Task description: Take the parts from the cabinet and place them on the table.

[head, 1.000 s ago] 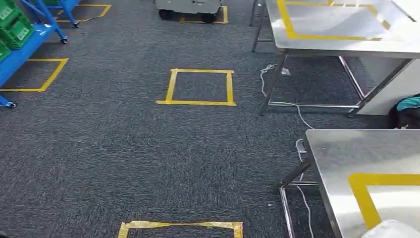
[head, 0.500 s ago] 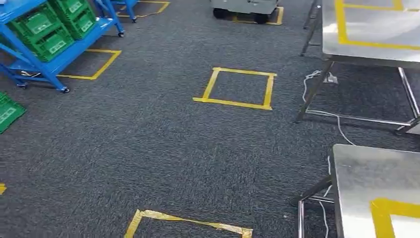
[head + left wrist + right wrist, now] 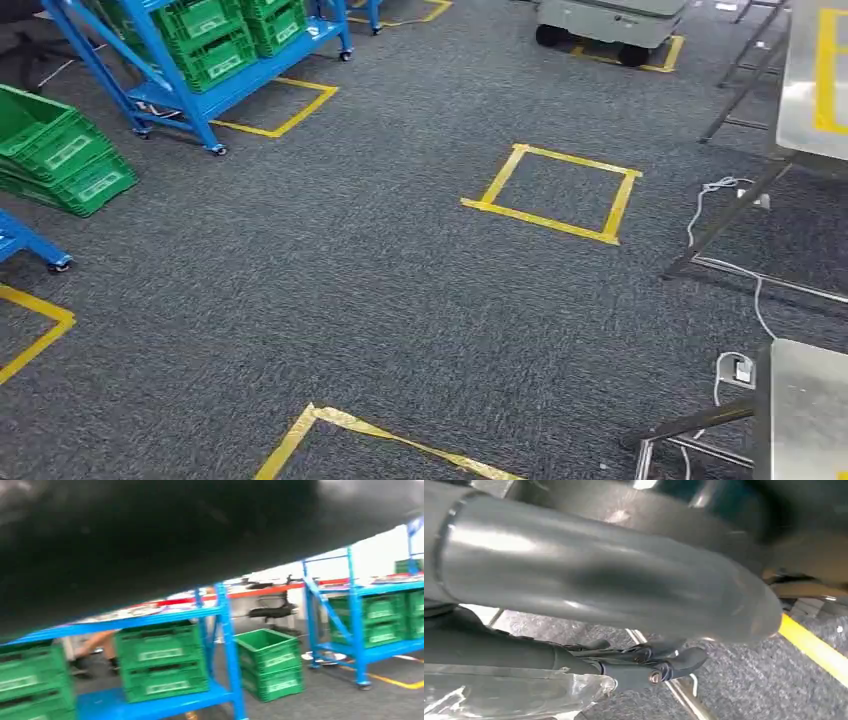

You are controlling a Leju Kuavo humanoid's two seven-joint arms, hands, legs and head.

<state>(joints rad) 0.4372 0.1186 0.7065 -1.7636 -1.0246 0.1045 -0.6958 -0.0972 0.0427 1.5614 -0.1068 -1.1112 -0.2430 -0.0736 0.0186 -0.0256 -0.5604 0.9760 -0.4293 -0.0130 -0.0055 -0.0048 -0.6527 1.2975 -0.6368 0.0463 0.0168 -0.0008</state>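
Note:
Blue racks (image 3: 200, 95) loaded with green crates (image 3: 210, 40) stand at the far left in the head view; the left wrist view has a blue rack (image 3: 225, 630) and crates (image 3: 160, 665) too. In the right wrist view my right hand (image 3: 649, 667) hangs above the carpet, its thick grey thumb (image 3: 599, 575) over dark fingers that lie against a clear plastic-wrapped part (image 3: 499, 695). Steel tables (image 3: 805, 90) line the right side. A dark blur close to the lens covers the left wrist view's upper half, so I cannot tell how my left hand stands.
Stacked green crates (image 3: 65, 150) sit on the carpet at left. Yellow tape squares (image 3: 555, 192) mark the floor. A grey wheeled base (image 3: 610, 15) stands at the back. A cable and power strip (image 3: 735, 368) lie beside the near table (image 3: 805, 400). A person's legs (image 3: 95, 650) show behind a rack.
The camera has swung left: the tables have slid toward the right edge and the blue racks with crates have come into the picture at left.

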